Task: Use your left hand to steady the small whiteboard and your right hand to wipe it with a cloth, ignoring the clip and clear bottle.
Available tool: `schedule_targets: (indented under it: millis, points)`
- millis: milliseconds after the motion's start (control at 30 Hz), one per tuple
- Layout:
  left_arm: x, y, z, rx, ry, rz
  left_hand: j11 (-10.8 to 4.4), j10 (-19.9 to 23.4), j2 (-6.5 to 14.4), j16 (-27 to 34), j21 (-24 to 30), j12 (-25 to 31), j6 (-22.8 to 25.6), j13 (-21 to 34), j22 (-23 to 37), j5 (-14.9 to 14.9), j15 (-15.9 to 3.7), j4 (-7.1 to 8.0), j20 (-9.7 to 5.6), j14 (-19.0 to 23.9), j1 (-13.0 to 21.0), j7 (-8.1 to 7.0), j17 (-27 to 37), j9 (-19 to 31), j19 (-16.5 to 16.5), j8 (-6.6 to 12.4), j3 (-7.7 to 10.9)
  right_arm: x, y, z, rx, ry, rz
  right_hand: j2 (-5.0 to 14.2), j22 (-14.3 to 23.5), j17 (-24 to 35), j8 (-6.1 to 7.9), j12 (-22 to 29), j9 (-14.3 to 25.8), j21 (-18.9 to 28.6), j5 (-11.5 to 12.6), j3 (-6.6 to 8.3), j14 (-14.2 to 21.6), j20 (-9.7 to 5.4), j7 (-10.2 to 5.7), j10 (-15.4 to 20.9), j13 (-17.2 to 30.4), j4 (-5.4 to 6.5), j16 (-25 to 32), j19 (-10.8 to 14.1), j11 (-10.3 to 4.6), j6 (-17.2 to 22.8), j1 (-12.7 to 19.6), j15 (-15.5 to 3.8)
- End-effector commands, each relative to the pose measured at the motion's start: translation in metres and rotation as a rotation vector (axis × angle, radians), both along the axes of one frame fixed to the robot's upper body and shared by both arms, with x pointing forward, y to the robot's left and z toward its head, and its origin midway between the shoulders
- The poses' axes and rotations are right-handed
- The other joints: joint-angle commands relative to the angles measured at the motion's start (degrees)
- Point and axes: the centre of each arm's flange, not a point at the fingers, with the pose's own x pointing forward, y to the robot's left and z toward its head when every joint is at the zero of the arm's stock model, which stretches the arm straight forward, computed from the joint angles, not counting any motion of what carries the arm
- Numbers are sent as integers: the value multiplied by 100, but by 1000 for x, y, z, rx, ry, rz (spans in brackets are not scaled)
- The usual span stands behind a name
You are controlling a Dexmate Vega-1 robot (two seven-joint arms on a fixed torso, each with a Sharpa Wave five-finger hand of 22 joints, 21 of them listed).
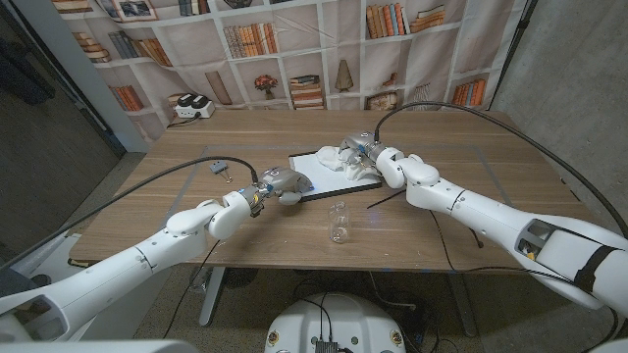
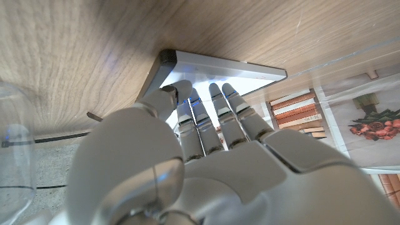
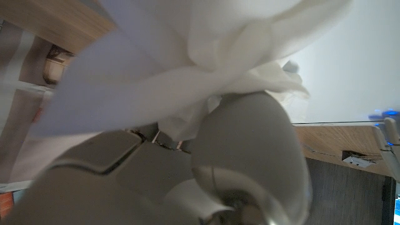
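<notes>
Whiteboard lies flat near the middle of the wooden worktop, its long side angled across the head view.

Left hand is at the board's near-left corner. In the left wrist view its fingers lie straight and close together, tips on the white surface just inside the dark corner; nothing is gripped, the hand presses on the board. Thumb sits beside the fingers, also toward the board edge.

Right hand is over the board's far-right part with a white cloth bunched under and in front of it. In the right wrist view the cloth folds over the hand and covers most of the fingers, so the exact hold is hidden; the cloth does seem clamped in the hand, with the board's white face beyond it. The cloth rests on the board in the head view.

Clear bottle stands upright on the worktop nearer the robot than the board, apart from it and between the two arms. Clip sits on the worktop left of the board, near the left arm's cable, well apart from the left hand.
</notes>
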Motion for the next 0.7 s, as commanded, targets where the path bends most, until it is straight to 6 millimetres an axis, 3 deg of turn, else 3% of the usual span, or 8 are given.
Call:
schedule_targets:
  millis: [33, 333, 700]
  points:
    - [-1, 2, 0, -7, -5, 2, -1, 52, 20, 11, -12, 9, 39, 26, 28, -22, -577, 8, -288, 5, -21, 2, 11, 11, 21, 14, 43, -10, 1, 7, 4, -45, -9, 17, -7, 16, 21, 32, 13, 44, 34, 92, 195, -852, 10, 141, 85, 27, 7, -29, -87, 25, -31, -439]
    - [-1, 2, -1, -10, -8, -1, -11, 42, 15, 9, -14, 3, 44, 26, 28, -28, -581, 7, -289, 3, -39, -3, 11, 11, 20, 13, 73, -22, 4, 11, 20, -67, 7, 15, -26, 25, 19, 19, 11, 54, 35, 100, 199, -854, 10, 141, 86, 22, 3, -36, -86, 29, -33, -438]
    - [-1, 1, -1, -13, -10, -13, 8, 57, 8, 6, -17, 7, 50, 26, 29, -38, -586, 7, -291, -2, -65, -8, 11, 11, 18, 11, 116, -19, 5, 7, 5, -44, 0, 12, -45, 33, 17, 13, 8, 70, 34, 107, 193, -853, 9, 148, 95, 19, -6, -36, -85, 35, -38, -439]
